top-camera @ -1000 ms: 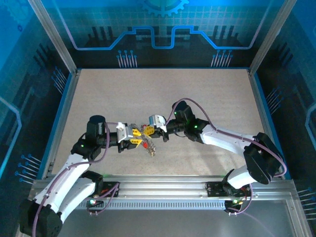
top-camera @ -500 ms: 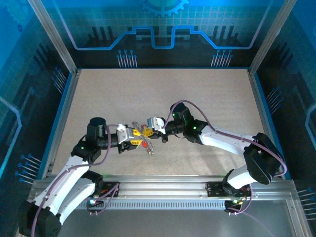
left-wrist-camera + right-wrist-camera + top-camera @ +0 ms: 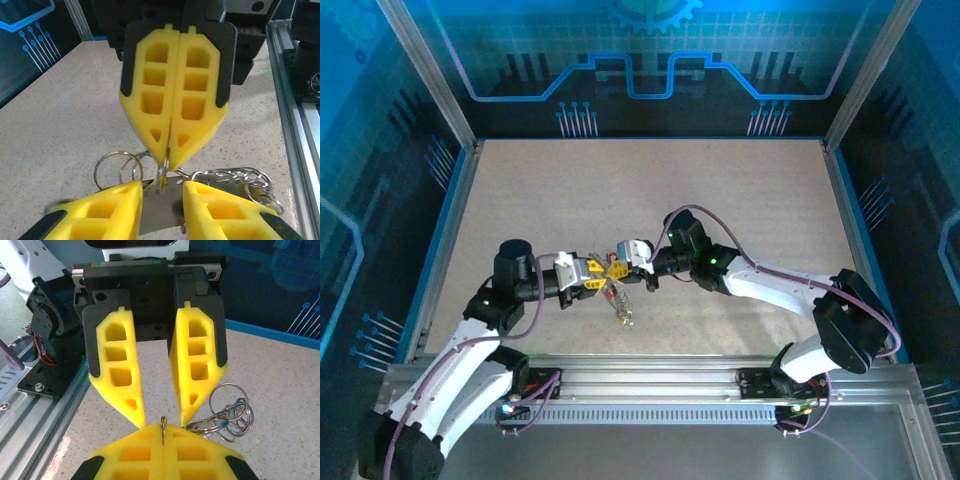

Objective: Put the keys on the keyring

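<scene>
Where the two arms are bolted to the metal rail (image 3: pixel 650 376) at the near edge, they stretch forward and meet a little beyond it, over the speckled table (image 3: pixel 720 190). The left pincer (image 3: pixel 600 275) has its yellow fingers (image 3: pixel 117 365) apart. In the left wrist view a flat silvery piece (image 3: pixel 160 215) shows in the gap, too blurred for me to name. The right pincer (image 3: pixel 618 264) faces it tip to tip. Its fingers are pressed together on the keyring (image 3: pixel 163 423), a thin wire loop seen edge-on, which stands between the left fingertips. A bunch of silvery loops (image 3: pixel 227 410) hangs just beside these tips. Under the two pincers are the keys (image 3: pixel 624 308), silver with a small red part. They hang in the air well above the table. Farther back the table runs to the blue wall (image 3: pixel 640 60).
</scene>
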{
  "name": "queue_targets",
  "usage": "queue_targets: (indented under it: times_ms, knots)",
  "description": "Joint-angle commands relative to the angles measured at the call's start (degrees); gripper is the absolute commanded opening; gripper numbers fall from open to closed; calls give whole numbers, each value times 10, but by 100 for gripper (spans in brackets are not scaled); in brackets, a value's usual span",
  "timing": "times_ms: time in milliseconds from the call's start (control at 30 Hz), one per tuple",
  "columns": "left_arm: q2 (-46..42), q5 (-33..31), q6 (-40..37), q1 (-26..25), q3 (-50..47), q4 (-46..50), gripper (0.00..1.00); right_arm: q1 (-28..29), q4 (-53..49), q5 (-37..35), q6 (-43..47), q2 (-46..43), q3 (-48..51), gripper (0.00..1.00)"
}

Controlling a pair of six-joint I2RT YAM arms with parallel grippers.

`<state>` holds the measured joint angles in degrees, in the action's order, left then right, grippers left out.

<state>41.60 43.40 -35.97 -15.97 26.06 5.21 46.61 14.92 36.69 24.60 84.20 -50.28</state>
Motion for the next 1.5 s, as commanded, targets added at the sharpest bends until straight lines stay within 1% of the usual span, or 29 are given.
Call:
queue_targets:
  times_ms: [0, 267, 333, 433, 600, 667, 800, 967, 1100, 1167, 1267, 1400, 1467]
  knots:
    - [1, 25, -6, -7, 0, -3, 25, 7, 37, 15, -13, -9, 14, 0]
    - [5, 22, -18, -10, 1, -6, 20, 14, 38, 10, -22, -6, 13, 0]
    - [14, 27, -30, -12, 2, 2, 21, 16, 46, 10, -26, -2, 13, 0]
    - [18, 19, -54, -13, 2, 26, 25, 17, 45, 7, -25, 1, 13, 0]
    - [16, 2, -91, -13, 16, 81, 24, 17, 43, 9, -25, -2, 16, 0]
    - [15, -4, -87, -13, 16, 78, 22, 18, 40, 8, -24, -2, 14, 0]
    - [18, 6, -71, -14, 15, 55, 17, 23, 51, 9, -31, 3, 13, 0]
    - [21, 17, -45, -14, 10, 24, 17, 36, 53, -3, -30, 17, 6, 0]
    - [21, 21, -40, -16, 9, 21, 17, 40, 53, -11, -32, 24, 3, 0]
    - [21, 22, -38, -16, 9, 21, 14, 41, 54, -11, -32, 24, 3, 0]
    - [20, 21, -43, -16, 9, 26, 0, 42, 49, -12, -27, 22, 3, 0]
    - [18, 18, -63, -16, 18, 53, 0, 40, 37, -14, -18, 14, 7, 0]
    - [16, 17, -69, -16, 22, 64, 0, 38, 13, -10, -5, 8, 3, 0]
